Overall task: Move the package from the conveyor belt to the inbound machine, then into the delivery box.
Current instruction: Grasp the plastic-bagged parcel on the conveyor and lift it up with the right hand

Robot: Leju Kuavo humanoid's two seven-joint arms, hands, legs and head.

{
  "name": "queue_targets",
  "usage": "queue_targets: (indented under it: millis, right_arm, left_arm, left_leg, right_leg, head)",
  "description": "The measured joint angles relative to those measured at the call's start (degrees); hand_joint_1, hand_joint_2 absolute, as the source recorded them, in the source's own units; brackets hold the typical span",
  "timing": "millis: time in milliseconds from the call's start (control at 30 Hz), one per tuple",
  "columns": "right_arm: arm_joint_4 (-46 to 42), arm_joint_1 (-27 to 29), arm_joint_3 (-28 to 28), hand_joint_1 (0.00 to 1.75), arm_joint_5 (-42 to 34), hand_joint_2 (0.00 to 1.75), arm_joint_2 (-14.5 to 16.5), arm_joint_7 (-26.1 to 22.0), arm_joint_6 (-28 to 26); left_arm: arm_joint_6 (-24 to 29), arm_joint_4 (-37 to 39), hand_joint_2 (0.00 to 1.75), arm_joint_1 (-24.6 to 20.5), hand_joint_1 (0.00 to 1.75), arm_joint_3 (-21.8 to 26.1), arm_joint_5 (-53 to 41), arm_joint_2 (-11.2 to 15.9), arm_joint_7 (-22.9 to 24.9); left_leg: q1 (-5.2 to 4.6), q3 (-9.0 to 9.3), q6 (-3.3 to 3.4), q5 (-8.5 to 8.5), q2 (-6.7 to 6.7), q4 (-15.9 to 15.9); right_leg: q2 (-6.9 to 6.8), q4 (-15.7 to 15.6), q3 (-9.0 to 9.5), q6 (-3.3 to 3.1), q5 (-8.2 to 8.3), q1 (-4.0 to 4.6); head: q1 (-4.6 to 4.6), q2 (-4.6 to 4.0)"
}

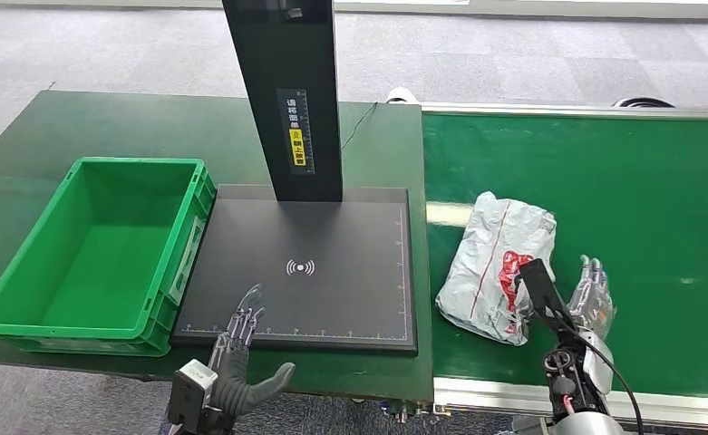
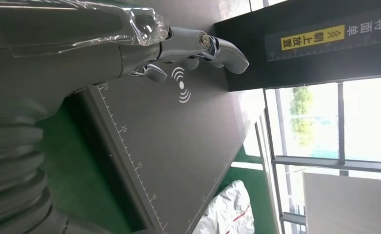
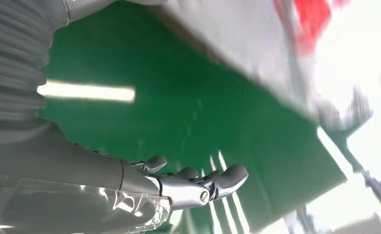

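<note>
A: Where's the package (image 1: 496,268)?
B: On the green conveyor belt (image 1: 640,199), near its edge beside the black inbound machine (image 1: 306,272); bare belt lies beyond it.
A: The hands?
B: Right hand (image 1: 593,299) sits just beside the package, fingers spread, empty. Left hand (image 1: 241,349) hovers at the machine's near edge, fingers apart, holding nothing. The green delivery box (image 1: 105,254) stands left.

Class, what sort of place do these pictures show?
Probably a parcel-sorting station in a logistics lab: a green conveyor belt carrying a grey package, a black scanning platform, and a green crate.
</note>
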Motion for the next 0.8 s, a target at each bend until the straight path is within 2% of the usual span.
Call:
queue_targets:
  millis: [67,133,800]
  right_arm:
    - [-1.6,0.0,-0.1,0.00,-0.7,1.75,0.8,-1.5,-2.9]
    - [-2.8,0.0,-0.1,0.00,-1.2,1.75,1.4,-2.5,-3.6]
    - [-3.4,-0.4,0.1,0.00,-3.0,1.75,2.6,-4.0,-1.8]
  left_arm:
    - [0.1,0.0,1.75,0.1,0.00,0.0,-0.2,0.0,0.0]
    - [0.2,0.0,1.75,0.1,0.00,0.0,-0.2,0.0,0.0]
    - [0.3,0.0,1.75,0.3,0.00,0.0,-0.3,0.0,0.0]
  left_leg:
    - [0.00,0.01,0.00,0.00,0.04,0.0]
    - [0.01,0.02,0.00,0.00,0.03,0.0]
    - [0.01,0.00,0.00,0.00,-0.03,0.0]
  right_leg:
    - [0.01,0.0,-0.01,0.00,0.00,0.00]
    - [0.01,0.0,-0.01,0.00,0.00,0.01]
    - [-0.01,0.0,0.00,0.00,0.00,0.01]
  head:
    - [-0.01,0.00]
    - [-0.02,0.00]
    - [-0.02,0.00]
